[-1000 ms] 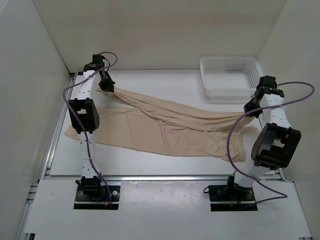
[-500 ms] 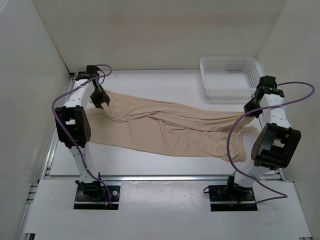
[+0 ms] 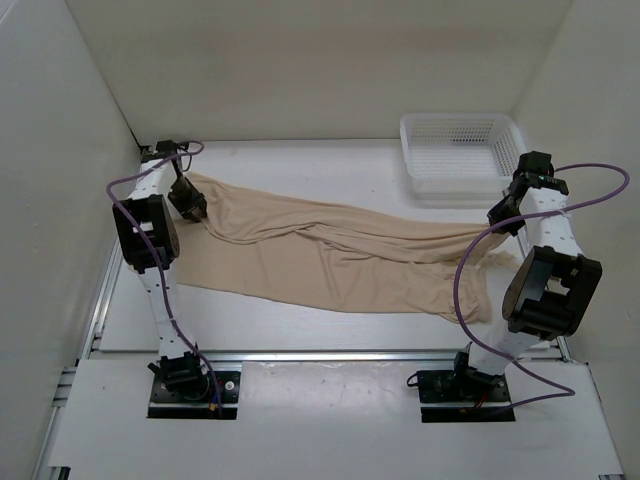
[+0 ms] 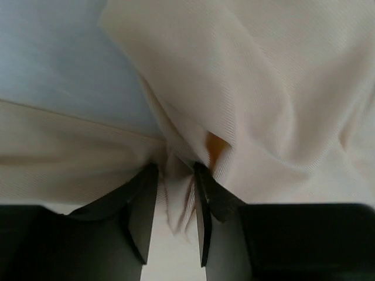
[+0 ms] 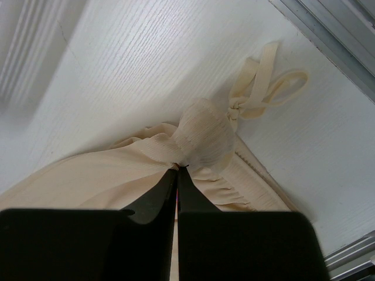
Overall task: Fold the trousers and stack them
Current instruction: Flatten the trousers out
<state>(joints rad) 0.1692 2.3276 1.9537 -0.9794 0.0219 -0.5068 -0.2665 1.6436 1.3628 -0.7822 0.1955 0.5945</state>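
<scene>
The beige trousers point(image 3: 330, 255) lie stretched across the table from the back left to the right edge, creased along their length. My left gripper point(image 3: 192, 208) is low over their left end. In the left wrist view its jaws point(image 4: 176, 167) stand apart, and a loose fold of the trousers point(image 4: 281, 105) hangs between the fingers without being pinched. My right gripper point(image 3: 497, 215) is at the right end. It point(image 5: 177, 170) is shut on a bunched bit of waistband of the trousers point(image 5: 88, 175), with the knotted drawstring point(image 5: 263, 88) lying just beyond.
A white mesh basket point(image 3: 460, 150) stands at the back right, just behind my right arm. Metal rails run along the table's left edge point(image 3: 110, 290) and right edge point(image 5: 334, 29). White walls close in on three sides.
My left gripper has opened and moved down, slightly left and away from the table's back edge. The trouser end it held taut has slackened and spread on the table. The right arm has not moved.
</scene>
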